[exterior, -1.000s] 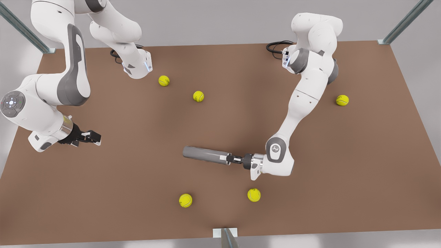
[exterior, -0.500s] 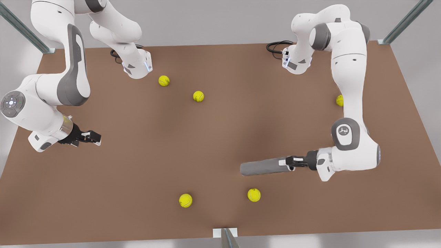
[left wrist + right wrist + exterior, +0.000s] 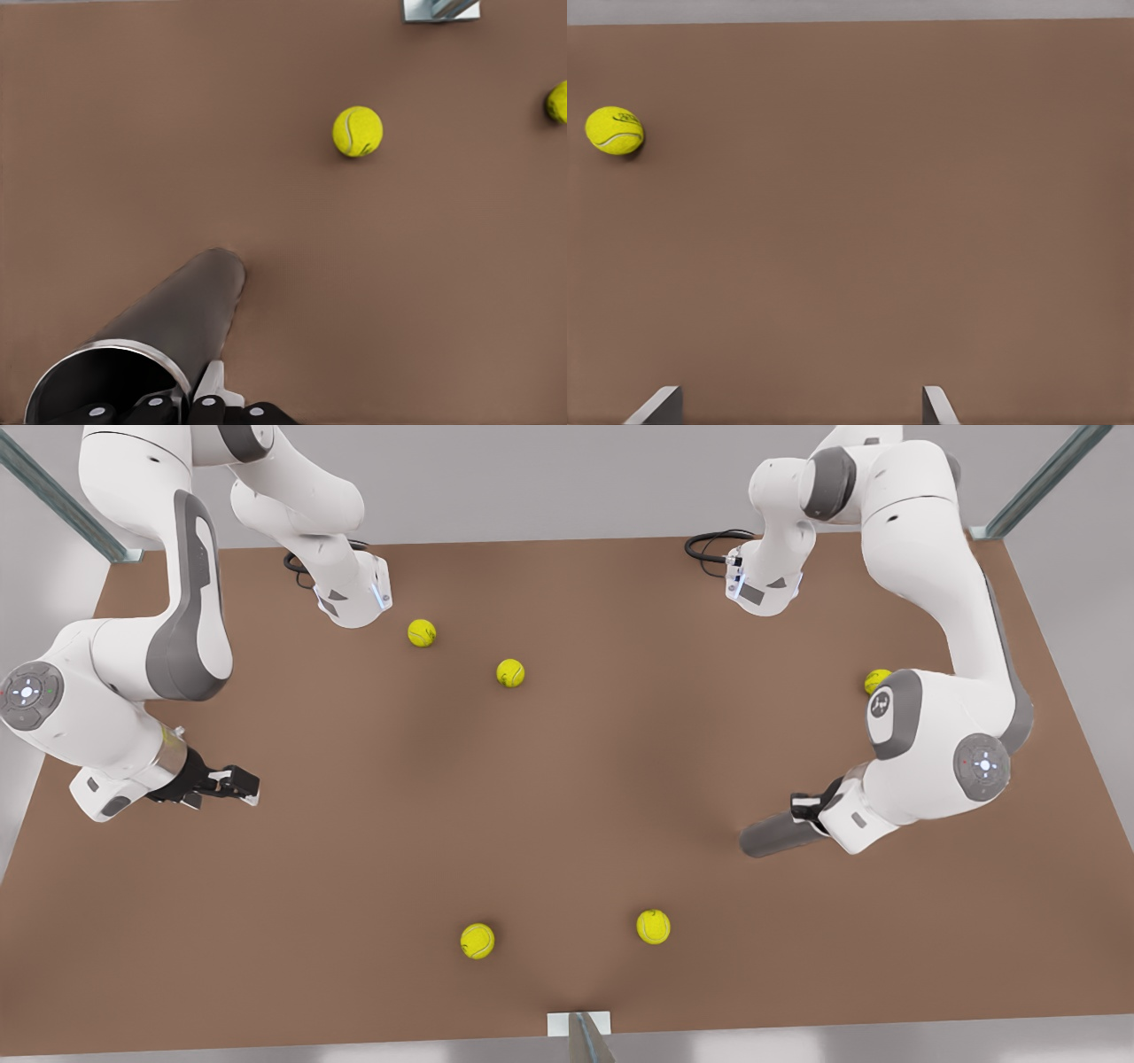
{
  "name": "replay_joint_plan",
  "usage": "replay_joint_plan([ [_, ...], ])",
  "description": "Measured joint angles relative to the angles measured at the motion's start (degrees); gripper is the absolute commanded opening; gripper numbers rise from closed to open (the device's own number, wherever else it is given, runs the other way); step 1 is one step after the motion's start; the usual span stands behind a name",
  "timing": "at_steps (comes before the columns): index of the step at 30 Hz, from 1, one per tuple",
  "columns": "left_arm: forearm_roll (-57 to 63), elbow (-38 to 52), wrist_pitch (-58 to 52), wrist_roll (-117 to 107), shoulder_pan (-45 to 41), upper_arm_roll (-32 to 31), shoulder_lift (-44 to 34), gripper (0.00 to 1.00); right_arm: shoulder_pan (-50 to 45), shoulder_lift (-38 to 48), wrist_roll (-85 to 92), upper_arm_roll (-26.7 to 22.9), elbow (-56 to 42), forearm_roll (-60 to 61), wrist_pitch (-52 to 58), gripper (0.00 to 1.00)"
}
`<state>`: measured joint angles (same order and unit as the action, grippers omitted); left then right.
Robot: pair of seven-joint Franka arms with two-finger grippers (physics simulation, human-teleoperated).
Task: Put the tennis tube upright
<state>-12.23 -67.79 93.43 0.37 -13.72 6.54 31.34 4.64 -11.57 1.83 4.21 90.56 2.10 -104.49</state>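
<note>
Front view first: we saw the slim grey metallic tennis tube [image 3: 778, 836] near the front view's right side of the brown table [image 3: 567, 797], tilted with its far end lowest, at or just above the table, we could not tell which. The left gripper [image 3: 808, 808] pinched the tube's hollow rim, one finger [image 3: 205, 409] outside the wall and the others inside the mouth [image 3: 97, 385], as the left wrist view showed. The white left arm [image 3: 939, 717] arched over that side of the table and partly covered a yellow tennis ball [image 3: 876, 681] behind it.

We counted four more yellow balls: two nearer the arm bases [image 3: 422, 632] [image 3: 510, 672] and two toward the near edge [image 3: 477, 941] [image 3: 653, 926]. The last of these lay nearest the tube, yet apart from it. A small metal bracket [image 3: 580, 1027] sat at the middle of the near edge.

The right gripper [image 3: 232, 783] hung over the front view's left side, waiting; in the right wrist view its two fingertips [image 3: 656, 405] stood wide apart with nothing between them, and one ball [image 3: 615, 130] lay off ahead. Bare table spread around the tube's low end and across the middle between the arms.
</note>
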Motion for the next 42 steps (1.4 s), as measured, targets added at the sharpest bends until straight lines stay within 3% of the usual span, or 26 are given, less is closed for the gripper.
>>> replay_joint_plan([
  [17,4.1,-0.3,2.9,-4.7,-1.0,-0.2,5.9,0.21,0.1,0.0,0.1,0.0,0.1,0.0,0.3,1.00],
  [18,4.2,-0.3,3.0,-4.9,-1.0,-0.2,6.0,0.27,0.1,0.0,0.1,0.0,0.0,0.0,0.3,1.00],
  [19,4.2,-0.3,3.0,-5.0,-1.0,-0.2,6.0,0.67,0.1,0.0,0.1,0.0,0.0,0.0,0.3,1.00],
  [20,4.1,-0.3,3.1,-5.1,-1.1,-0.2,6.0,1.00,0.1,0.0,0.1,0.0,0.0,0.0,0.3,1.00],
  [26,2.9,-0.2,3.1,-5.3,-1.2,-0.1,5.0,1.00,0.3,0.0,0.1,0.0,0.0,0.0,0.3,1.00],
  [32,4.6,0.1,-5.4,-5.8,-1.7,-0.1,-8.9,1.00,0.1,0.0,0.1,0.0,0.1,0.0,0.4,1.00],
  [33,4.9,-1.9,-7.0,-5.9,-1.7,-0.2,-13.3,1.00,0.1,0.0,0.1,0.0,0.0,0.0,0.4,1.00],
  [36,6.5,-22.9,-5.0,-5.7,-1.0,-0.8,-29.7,1.00,0.2,0.0,0.1,0.0,0.0,0.0,0.4,1.00],
  [42,8.8,-27.3,-2.7,-5.5,1.6,-0.9,-32.5,1.00,0.2,0.0,0.1,0.0,0.0,0.1,0.4,1.00],
])
